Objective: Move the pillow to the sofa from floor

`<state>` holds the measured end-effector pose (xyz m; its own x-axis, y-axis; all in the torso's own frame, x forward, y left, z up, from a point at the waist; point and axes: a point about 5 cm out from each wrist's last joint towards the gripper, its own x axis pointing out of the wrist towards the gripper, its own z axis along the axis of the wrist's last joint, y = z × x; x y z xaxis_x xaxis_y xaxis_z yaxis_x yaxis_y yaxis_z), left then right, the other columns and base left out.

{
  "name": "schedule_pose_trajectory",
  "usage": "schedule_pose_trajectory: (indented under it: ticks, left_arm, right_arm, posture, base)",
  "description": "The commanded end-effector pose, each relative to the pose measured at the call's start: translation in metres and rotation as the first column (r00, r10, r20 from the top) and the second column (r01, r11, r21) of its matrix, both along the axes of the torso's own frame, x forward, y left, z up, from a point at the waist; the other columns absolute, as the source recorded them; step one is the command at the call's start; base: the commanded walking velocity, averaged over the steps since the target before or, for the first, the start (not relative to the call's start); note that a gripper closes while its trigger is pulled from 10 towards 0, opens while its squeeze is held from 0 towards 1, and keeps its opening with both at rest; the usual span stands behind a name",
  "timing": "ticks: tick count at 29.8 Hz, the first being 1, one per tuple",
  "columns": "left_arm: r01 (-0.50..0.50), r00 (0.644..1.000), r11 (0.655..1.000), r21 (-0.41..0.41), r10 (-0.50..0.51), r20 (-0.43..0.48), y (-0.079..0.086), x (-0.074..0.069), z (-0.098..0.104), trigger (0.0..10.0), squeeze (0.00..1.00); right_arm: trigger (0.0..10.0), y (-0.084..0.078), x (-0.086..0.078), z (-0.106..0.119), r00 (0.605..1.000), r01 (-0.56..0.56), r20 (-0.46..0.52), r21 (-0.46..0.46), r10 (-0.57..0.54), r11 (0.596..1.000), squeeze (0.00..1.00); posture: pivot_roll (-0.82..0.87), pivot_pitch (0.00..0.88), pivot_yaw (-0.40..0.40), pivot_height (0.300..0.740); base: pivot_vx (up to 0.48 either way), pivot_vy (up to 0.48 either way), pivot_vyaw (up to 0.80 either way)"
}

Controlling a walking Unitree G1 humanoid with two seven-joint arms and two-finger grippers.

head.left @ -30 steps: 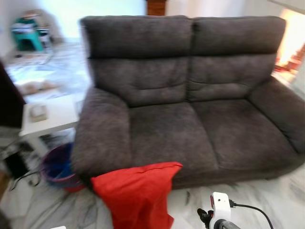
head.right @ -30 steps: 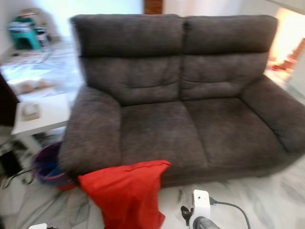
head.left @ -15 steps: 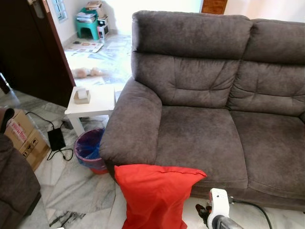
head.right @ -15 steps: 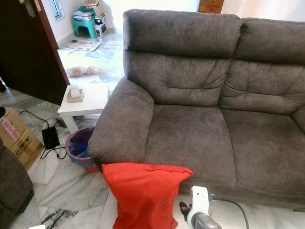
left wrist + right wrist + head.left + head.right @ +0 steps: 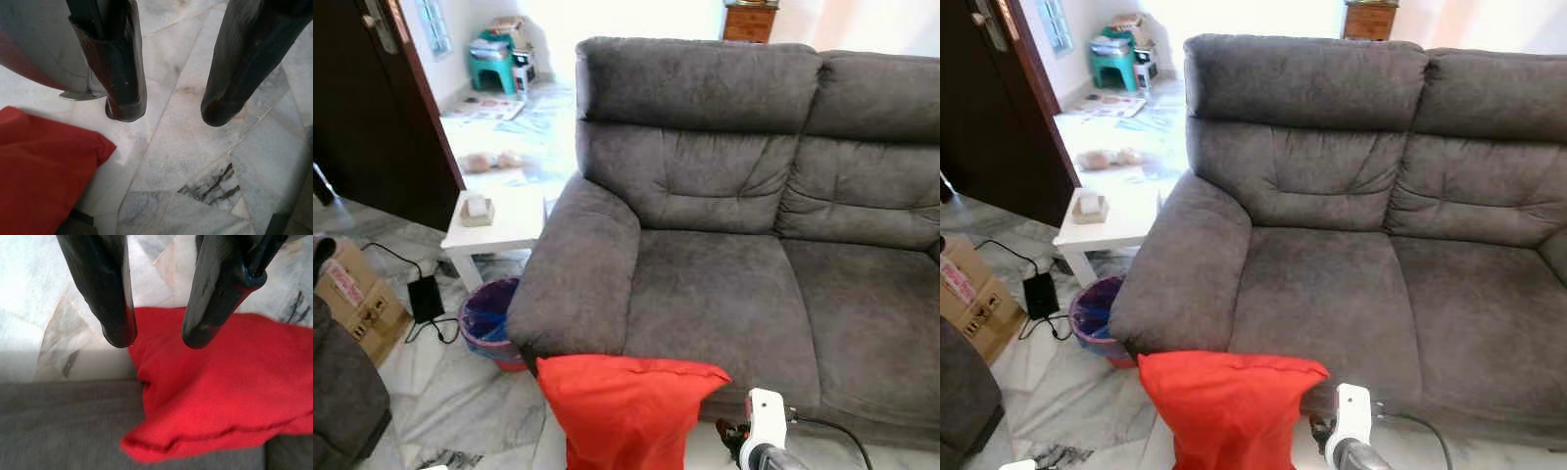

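A red pillow [image 5: 626, 409] stands on the marble floor, leaning against the front of the grey-brown two-seat sofa [image 5: 724, 284], below its left seat. My right arm's white wrist [image 5: 764, 431] hangs just right of the pillow. In the right wrist view my right gripper [image 5: 159, 335] is open, its fingers apart over the pillow [image 5: 220, 391] and the sofa's front. My left gripper [image 5: 168, 110] is open too, hanging above bare marble with a corner of the pillow [image 5: 44, 166] beside it. Nothing sits between either pair of fingers.
A white side table [image 5: 499, 220] stands left of the sofa arm with a purple bin [image 5: 489, 318] under its edge. A cardboard box [image 5: 352, 294], a black charger and cable [image 5: 423, 294] and a dark door [image 5: 382, 108] lie further left. Dark furniture [image 5: 337, 411] fills the bottom-left corner.
The camera has swung left and steadied from blur, bringing the cardboard box and more of the door into view. The pillow still leans against the sofa front, and my right wrist stays beside it.
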<state>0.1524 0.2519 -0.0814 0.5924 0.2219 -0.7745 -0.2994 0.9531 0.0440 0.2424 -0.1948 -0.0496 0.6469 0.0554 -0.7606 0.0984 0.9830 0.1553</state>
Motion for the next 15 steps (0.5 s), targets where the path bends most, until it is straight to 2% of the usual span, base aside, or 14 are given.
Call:
schedule_pose_trajectory:
  ticks: [1, 11, 13, 14, 15]
  left_arm:
    - [-0.016, 1.000, 1.000, -0.008, 0.016, -0.019, 0.001, -0.005, -0.002, 10.0, 0.00]
    - [-0.001, 0.997, 1.000, 0.006, 0.000, 0.071, 0.001, 0.000, 0.003, 10.0, 0.00]
    - [0.009, 0.995, 1.000, 0.012, -0.010, 0.101, 0.000, 0.008, 0.006, 10.0, 0.00]
    - [0.024, 0.988, 0.999, 0.023, -0.027, 0.151, -0.002, 0.022, 0.013, 10.0, 0.00]
    - [0.027, 0.987, 0.999, 0.026, -0.031, 0.160, -0.003, 0.025, 0.014, 10.0, 0.00]
  right_arm:
    - [10.0, 0.003, 0.001, 0.000, 1.000, -0.007, 0.007, 0.000, 0.007, 1.000, 0.00]
    - [10.0, 0.003, 0.004, 0.003, 0.998, -0.012, 0.059, 0.014, 0.011, 1.000, 0.00]
    - [10.0, 0.003, 0.003, 0.003, 0.998, -0.005, 0.059, 0.015, 0.004, 1.000, 0.00]
    - [10.0, 0.002, 0.003, 0.002, 0.999, -0.003, 0.054, 0.008, 0.003, 1.000, 0.00]
    - [10.0, 0.002, 0.003, 0.002, 0.999, -0.003, 0.052, 0.005, 0.002, 1.000, 0.00]
  posture:
    - [0.09, 0.022, 0.013, 0.740]
    - [0.09, 0.020, 0.011, 0.740]
    - [0.09, 0.020, 0.010, 0.740]
    - [0.09, 0.021, 0.011, 0.740]
    - [0.09, 0.020, 0.011, 0.740]
  base:
    - [0.349, 0.000, 0.00]
    - [0.000, 0.000, 0.00]
    - [0.000, 0.000, 0.00]
    - [0.000, 0.000, 0.00]
    - [0.000, 0.000, 0.00]
